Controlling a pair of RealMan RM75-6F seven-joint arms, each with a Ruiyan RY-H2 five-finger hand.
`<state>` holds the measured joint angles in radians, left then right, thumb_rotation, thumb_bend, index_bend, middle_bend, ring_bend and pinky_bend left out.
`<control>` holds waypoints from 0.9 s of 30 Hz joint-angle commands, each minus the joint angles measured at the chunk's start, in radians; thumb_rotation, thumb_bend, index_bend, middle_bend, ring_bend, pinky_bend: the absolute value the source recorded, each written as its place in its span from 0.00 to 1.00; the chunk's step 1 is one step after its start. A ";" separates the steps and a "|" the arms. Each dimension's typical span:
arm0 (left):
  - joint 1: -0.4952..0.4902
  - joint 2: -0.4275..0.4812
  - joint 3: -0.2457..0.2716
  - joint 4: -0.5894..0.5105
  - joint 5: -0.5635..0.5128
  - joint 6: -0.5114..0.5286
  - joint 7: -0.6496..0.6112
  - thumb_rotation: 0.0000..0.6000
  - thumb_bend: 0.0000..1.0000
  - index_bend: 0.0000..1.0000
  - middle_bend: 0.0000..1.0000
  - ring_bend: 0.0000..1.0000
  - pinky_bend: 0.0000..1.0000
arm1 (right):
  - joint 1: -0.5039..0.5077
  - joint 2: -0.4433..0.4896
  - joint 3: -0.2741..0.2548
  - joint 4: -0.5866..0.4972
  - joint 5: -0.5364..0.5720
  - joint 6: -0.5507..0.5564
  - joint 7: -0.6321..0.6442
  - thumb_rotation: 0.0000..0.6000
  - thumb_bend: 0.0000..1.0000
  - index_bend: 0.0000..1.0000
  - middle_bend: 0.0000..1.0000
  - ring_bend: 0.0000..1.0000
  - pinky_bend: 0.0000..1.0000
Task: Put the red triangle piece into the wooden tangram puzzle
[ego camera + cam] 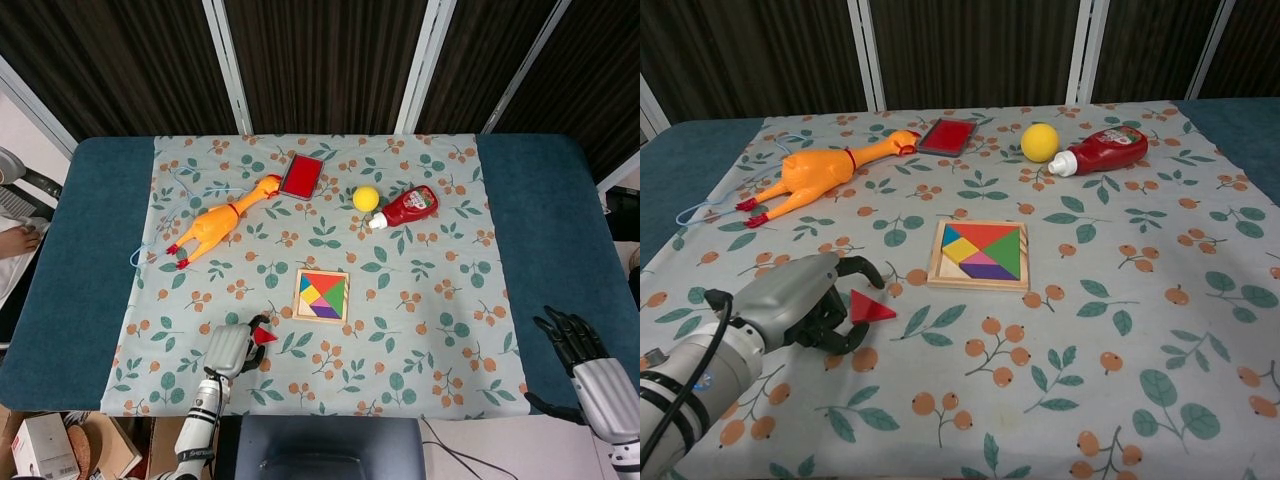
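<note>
The red triangle piece (265, 336) (872, 308) lies flat on the floral cloth, left of and nearer than the wooden tangram puzzle (321, 295) (980, 255). The puzzle's tray holds several coloured pieces. My left hand (232, 350) (805, 300) rests at the triangle's left side. Its fingers are curved apart, one above the piece and others below, reaching its left edge. A firm grip does not show. My right hand (585, 370) hovers open past the table's near right corner, seen only in the head view.
An orange rubber chicken (222, 218) (820, 175) with a blue cord lies at the back left. A red flat box (301, 175) (948, 135), a yellow ball (366, 198) (1040, 141) and a ketchup bottle (408, 207) (1105, 150) lie along the back.
</note>
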<state>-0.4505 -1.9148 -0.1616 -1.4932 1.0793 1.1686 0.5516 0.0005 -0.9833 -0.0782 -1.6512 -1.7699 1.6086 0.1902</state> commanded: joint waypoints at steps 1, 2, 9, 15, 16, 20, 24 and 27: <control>-0.008 -0.012 -0.012 0.024 -0.026 -0.009 -0.003 1.00 0.41 0.33 1.00 1.00 1.00 | -0.002 0.003 -0.001 0.005 -0.003 0.008 0.015 1.00 0.25 0.00 0.00 0.00 0.00; -0.009 -0.016 -0.013 0.032 -0.029 -0.009 -0.006 1.00 0.41 0.34 1.00 1.00 1.00 | -0.003 0.003 -0.002 0.007 -0.005 0.011 0.018 1.00 0.25 0.00 0.00 0.00 0.00; -0.012 -0.029 -0.015 0.058 -0.021 0.010 -0.022 1.00 0.41 0.43 1.00 1.00 1.00 | -0.003 0.004 -0.004 0.012 -0.009 0.013 0.024 1.00 0.25 0.00 0.00 0.00 0.00; -0.012 -0.038 -0.007 0.066 0.019 0.043 -0.037 1.00 0.41 0.52 1.00 1.00 1.00 | -0.002 0.004 -0.004 0.007 -0.009 0.008 0.013 1.00 0.25 0.00 0.00 0.00 0.00; -0.012 -0.039 -0.007 0.067 0.023 0.047 -0.040 1.00 0.41 0.54 1.00 1.00 1.00 | -0.002 0.004 -0.005 0.007 -0.009 0.008 0.011 1.00 0.25 0.00 0.00 0.00 0.00; -0.014 -0.038 -0.012 0.066 0.044 0.060 -0.056 1.00 0.41 0.58 1.00 1.00 1.00 | -0.003 0.003 -0.005 0.007 -0.009 0.010 0.011 1.00 0.25 0.00 0.00 0.00 0.00; -0.024 -0.041 -0.033 0.047 0.058 0.068 -0.075 1.00 0.41 0.60 1.00 1.00 1.00 | -0.003 0.003 -0.005 0.007 -0.010 0.009 0.010 1.00 0.25 0.00 0.00 0.00 0.00; -0.044 -0.049 -0.058 0.031 0.054 0.054 -0.079 1.00 0.41 0.60 1.00 1.00 1.00 | -0.002 0.004 -0.006 0.006 -0.013 0.007 0.007 1.00 0.25 0.00 0.00 0.00 0.00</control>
<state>-0.4854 -1.9588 -0.2097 -1.4554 1.1350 1.2291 0.4748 -0.0013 -0.9797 -0.0842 -1.6454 -1.7825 1.6159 0.1972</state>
